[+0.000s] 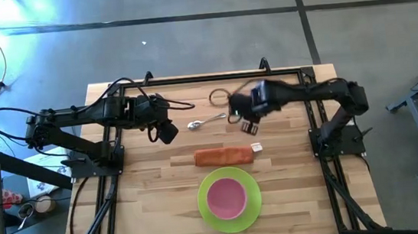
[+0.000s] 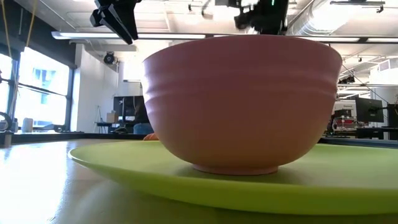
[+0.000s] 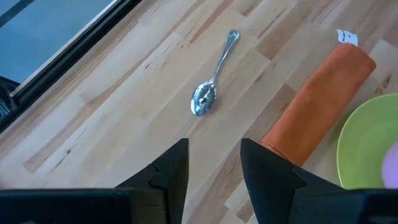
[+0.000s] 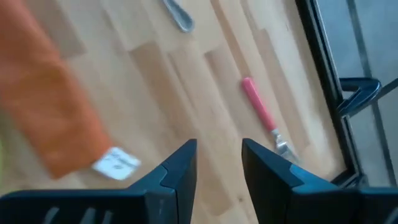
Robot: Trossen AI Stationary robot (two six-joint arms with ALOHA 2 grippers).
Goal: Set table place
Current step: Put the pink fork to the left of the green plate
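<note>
The lime-green plate (image 1: 254, 205) lies near the table's near edge, and the pink bowl (image 1: 227, 197) stands on it by its foot (image 2: 235, 168). A rolled orange napkin (image 1: 224, 155) lies just beyond the plate. The silver spoon (image 3: 211, 81) lies flat farther back, between the two arms. The red-handled fork (image 4: 261, 111) lies flat near the table's far edge. My left gripper (image 3: 213, 146) hovers open, left of the spoon (image 1: 206, 122). My right gripper (image 4: 219, 146) hovers open, right of the spoon, above the wood between napkin and fork. The fork does not show in the high view.
A black metal frame (image 1: 190, 79) runs along the table's far edge and down both sides past the arm bases. A white tag (image 4: 115, 163) sticks out of the napkin's right end. Bare wood (image 1: 156, 206) lies left and right of the plate.
</note>
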